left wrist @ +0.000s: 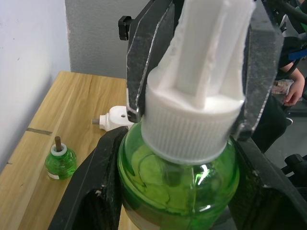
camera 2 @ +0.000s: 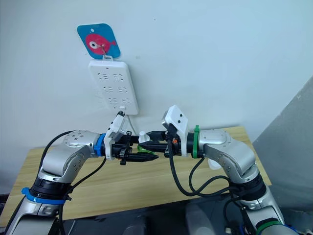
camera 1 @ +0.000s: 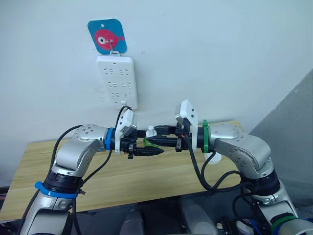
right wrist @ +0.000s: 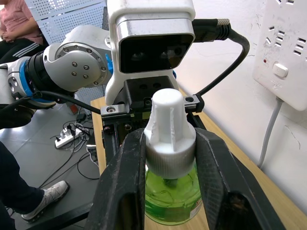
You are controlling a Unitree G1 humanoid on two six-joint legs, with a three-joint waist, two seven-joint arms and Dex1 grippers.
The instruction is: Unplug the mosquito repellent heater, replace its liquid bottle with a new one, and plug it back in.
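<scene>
Both arms were raised above the wooden worktop (camera 1: 122,181) and brought together in front of the wall, tool to tool. A new liquid bottle (left wrist: 177,182), green and clear, with a white ribbed cap (left wrist: 192,124) and a finned white stem above it, was held between them. The left tool (left wrist: 172,191) was closed on the green body of the bottle, one black finger (left wrist: 91,187) on each side. The right tool (right wrist: 168,167) was closed on the white cap, its fingers (right wrist: 122,182) pressed against the ribbed collar; in the left wrist view the same two fingers were seen clamping the cap from the opposite side. In the head views the bottle appeared as a small green and white form (camera 1: 151,137) between the two tools.

The mosquito repellent heater (left wrist: 114,117), a small white rounded unit, was lying on its side on the worktop, with one prong seen projecting. It was unplugged and well apart from the wall sockets. A second green bottle (left wrist: 61,162), uncapped and with a dark wick standing upright from a white collar, was standing on the worktop near the heater.

A white power strip (camera 1: 117,81) was hung on the wall beneath a blue tag bearing a red fish (camera 1: 107,35), with a cable leaving its lower end. People were partly seen at the edges of the wrist views.
</scene>
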